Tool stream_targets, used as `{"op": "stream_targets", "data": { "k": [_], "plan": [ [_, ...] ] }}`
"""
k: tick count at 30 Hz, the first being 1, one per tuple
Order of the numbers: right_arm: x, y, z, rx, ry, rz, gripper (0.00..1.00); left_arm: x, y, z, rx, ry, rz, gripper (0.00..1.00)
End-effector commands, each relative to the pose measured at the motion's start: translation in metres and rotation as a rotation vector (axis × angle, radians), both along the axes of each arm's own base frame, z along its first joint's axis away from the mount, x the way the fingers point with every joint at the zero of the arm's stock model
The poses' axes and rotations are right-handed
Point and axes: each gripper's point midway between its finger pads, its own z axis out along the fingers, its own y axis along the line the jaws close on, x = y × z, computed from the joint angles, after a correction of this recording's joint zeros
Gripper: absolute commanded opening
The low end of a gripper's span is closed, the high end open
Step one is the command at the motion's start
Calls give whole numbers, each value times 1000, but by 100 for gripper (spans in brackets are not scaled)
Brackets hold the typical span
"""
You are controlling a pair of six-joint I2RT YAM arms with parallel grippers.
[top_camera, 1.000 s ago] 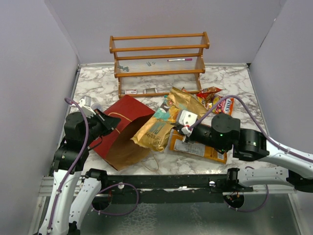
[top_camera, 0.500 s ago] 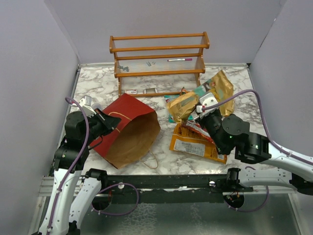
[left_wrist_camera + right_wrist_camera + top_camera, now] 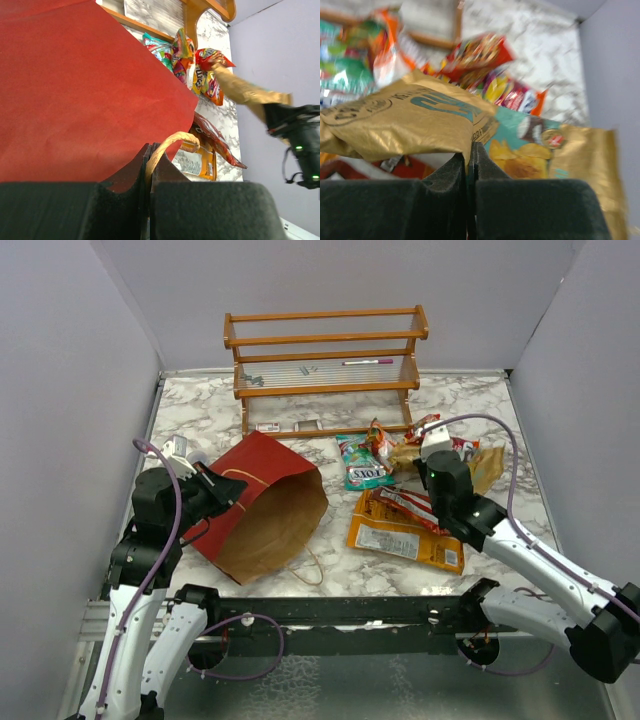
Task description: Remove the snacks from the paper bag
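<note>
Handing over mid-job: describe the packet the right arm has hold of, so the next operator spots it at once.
Find the wooden rack at the back; the heap of snacks lies in front of its right end. There the right gripper is shut on a shiny gold chip packet with teal lettering, the only gold one among red, orange and teal-green neighbours.

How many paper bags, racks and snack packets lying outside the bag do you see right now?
Paper bag: 1
Wooden rack: 1
Snack packets outside the bag: 7, counting the gold packet held in the right pincer
Total: 9
</note>
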Motion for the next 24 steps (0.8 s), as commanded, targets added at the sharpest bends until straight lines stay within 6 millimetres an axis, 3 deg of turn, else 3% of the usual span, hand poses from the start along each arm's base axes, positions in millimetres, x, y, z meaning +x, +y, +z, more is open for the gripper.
{"op": "stream_targets", "data": {
  "k": [1,6,10,17,24],
  "plan": [
    [-3,24,-45,200,45,47,2,-2,0,19,-1,-48,-4,0],
    [-14,19,-85,223,85,28,2,0,-1,21,-4,-50,-11,0],
    [-19,19,-88,249,94,33,4,0,-2,21,-11,-46,-12,0],
    [-26,34,-55,307,58,152,54,4,-8,31,-46,-58,-35,0],
    [-37,48,-6,321,-9,306,92,15,-20,57,-128,-93,-63,0]
  ]
}}
